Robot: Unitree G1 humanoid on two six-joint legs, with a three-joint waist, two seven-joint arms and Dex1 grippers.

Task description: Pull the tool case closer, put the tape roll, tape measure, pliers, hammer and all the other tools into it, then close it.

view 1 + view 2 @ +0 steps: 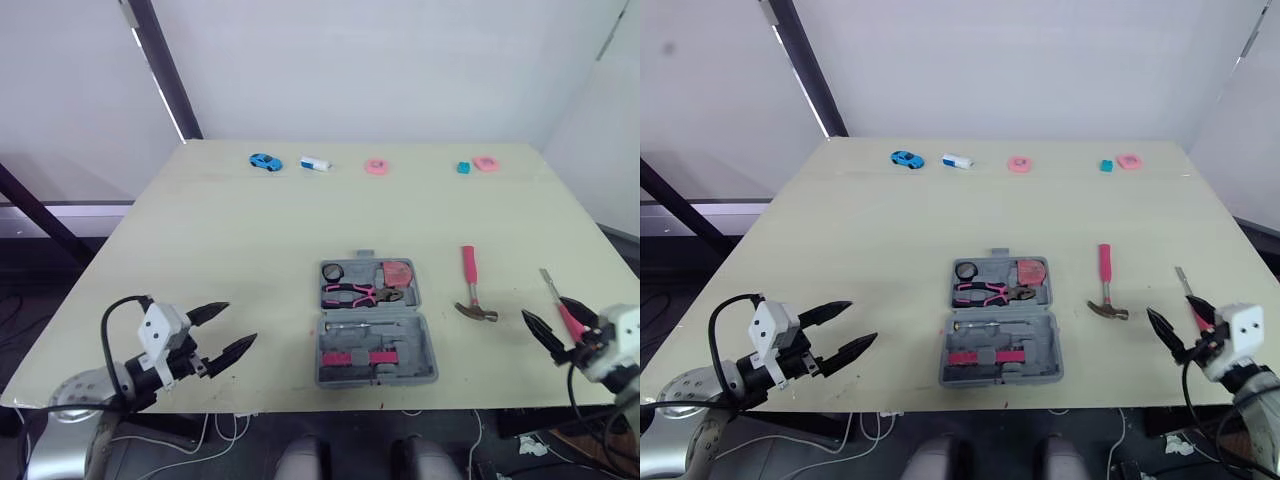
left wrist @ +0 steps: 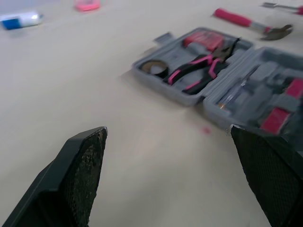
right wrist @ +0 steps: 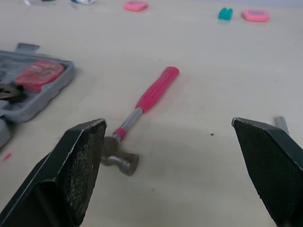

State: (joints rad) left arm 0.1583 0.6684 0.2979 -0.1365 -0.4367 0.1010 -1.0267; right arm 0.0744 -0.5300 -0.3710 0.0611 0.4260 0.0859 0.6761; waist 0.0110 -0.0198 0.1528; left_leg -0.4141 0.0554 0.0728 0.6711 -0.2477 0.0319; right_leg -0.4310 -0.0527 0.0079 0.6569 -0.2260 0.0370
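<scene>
Hammer (image 1: pixel 473 290) lies on the worktop (image 1: pixel 250 240) beside the open tool case (image 1: pixel 428 346); I see my left hand (image 1: pixel 240 322) and right hand (image 1: pixel 543 307) both released.

screwdriver (image 1: pixel 550 283) handle partly hidden behind right hand (image 1: pixel 544 307)

Left of the case (image 1: pixel 377 335), the left gripper (image 1: pixel 240 322) has two black pointed fingers (image 1: pixel 236 350), a white boxy mount (image 1: pixel 162 330), a looping black cable (image 1: pixel 108 325) and a silver arm (image 1: pixel 75 400). Right of it, the right gripper (image 1: pixel 545 308) has the same fingers, mount and cable.
</scene>
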